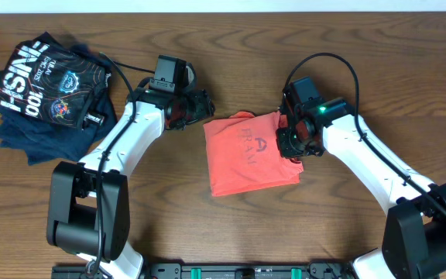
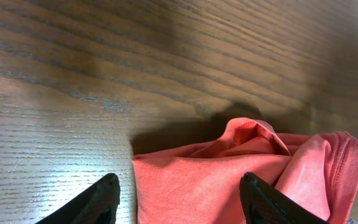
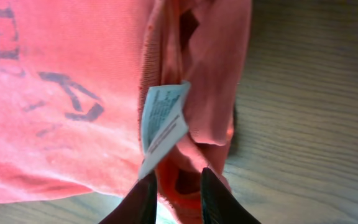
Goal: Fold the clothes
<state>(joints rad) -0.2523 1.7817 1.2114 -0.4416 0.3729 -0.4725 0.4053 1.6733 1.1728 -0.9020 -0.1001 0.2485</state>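
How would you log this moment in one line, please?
red-orange cotton T-shirt: partly folded, mid-table | left pincer: open at edge | right pincer: by white tag, grip unclear

Bright, even light falls from above on the table [image 1: 207, 232], leaving soft, short shadows beside the arms [image 1: 130, 132] and the red-orange T-shirt [image 1: 250, 155]. The left wrist view shows pale glare on the wood nearest the camera, a dark shadow behind the shirt's fold, and blurred fingertips [image 2: 98, 199]. The right wrist view is soft, its white tag [image 3: 163, 121] nearly washed out
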